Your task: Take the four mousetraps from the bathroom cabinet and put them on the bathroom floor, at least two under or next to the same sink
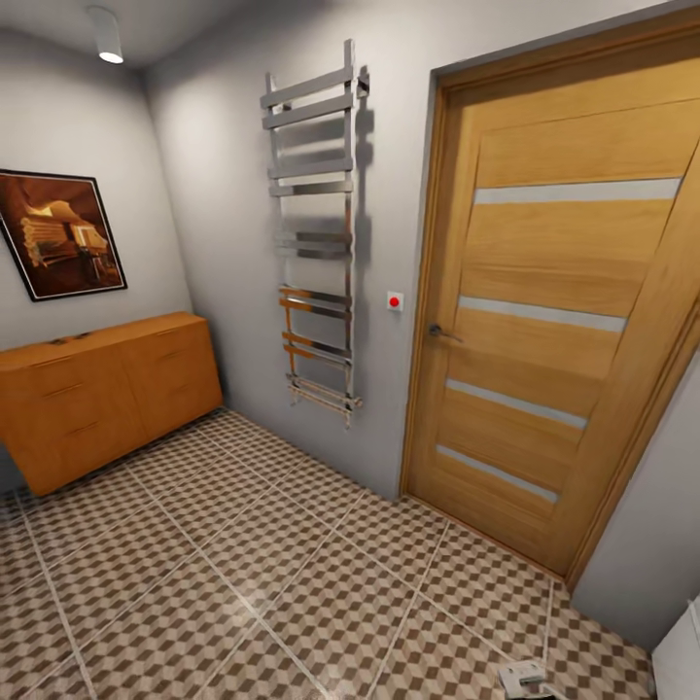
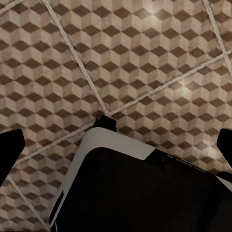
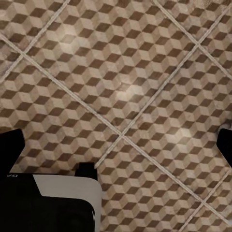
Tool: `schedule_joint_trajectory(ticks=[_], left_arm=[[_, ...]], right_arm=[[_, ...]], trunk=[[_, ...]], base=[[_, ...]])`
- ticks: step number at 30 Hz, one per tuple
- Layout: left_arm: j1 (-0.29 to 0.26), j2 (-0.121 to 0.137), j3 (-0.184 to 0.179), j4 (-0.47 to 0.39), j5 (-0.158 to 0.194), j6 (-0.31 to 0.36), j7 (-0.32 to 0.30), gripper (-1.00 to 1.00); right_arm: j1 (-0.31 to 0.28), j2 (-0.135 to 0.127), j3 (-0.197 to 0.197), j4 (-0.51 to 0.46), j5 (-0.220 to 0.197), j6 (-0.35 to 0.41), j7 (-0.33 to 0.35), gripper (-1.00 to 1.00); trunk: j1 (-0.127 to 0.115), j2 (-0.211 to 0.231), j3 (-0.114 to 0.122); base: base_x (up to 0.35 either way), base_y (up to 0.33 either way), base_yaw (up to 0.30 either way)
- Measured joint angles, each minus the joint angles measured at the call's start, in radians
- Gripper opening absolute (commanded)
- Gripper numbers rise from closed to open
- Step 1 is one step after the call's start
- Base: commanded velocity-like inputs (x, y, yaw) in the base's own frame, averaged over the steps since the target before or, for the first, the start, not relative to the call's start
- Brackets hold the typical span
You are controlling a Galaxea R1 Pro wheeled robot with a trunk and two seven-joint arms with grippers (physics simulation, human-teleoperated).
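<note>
Cabinet [image 1: 107, 394]: left wall, drawers closed; small dark items on top, too small to identify as mousetraps. Floor [image 1: 292, 583]: cube-patterned tile. Traps judged light, stiff, thin: pinch by board edges, avoiding metal. Both claws: fingers wide apart, empty.

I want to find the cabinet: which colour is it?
Orange-brown wood, with slim bar handles; the cabinet shows best in the head view.

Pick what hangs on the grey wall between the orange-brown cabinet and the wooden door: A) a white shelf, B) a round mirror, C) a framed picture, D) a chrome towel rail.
D: a tall chrome towel rail is mounted on the wall between the cabinet and the door.
</note>
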Motion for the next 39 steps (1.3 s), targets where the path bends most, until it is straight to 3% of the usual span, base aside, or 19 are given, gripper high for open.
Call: schedule_joint_trajectory(ticks=[7, 16, 26, 39], left_arm=[[0.0, 0.0, 0.0, 0.001, 0.0, -0.017, 0.0, 1.0], [0.0, -0.001, 0.0, 0.002, 0.001, -0.099, 0.0, 1.0], [0.0, -0.002, 0.0, 0.004, 0.002, -0.117, -0.001, 1.0], [0.0, 0.0, 0.019, 0.004, 0.002, -0.12, -0.002, 1.0]], right_arm=[[0.0, 0.0, 0.0, 0.0, 0.0, 0.0, 0.0, 1.0], [0.0, 0.0, 0.0, 0.0, 0.0, 0.0, 0.0, 1.0], [0.001, -0.001, 0.0, 0.0, 0.0, 0.0, 0.0, 1.0], [0.001, -0.001, 0.0, 0.0, 0.0, 0.0, 0.0, 1.0]], trunk=[[0.0, 0.001, -0.008], [0.0, 0.001, -0.019], [0.0, 0.001, -0.026], [-0.001, 0.001, -0.027]], base=[[0.0, 0.0, 0.167], [0.0, 0.0, 0.168], [0.007, 0.0, 0.08], [0.238, 0.0, 0.01]])
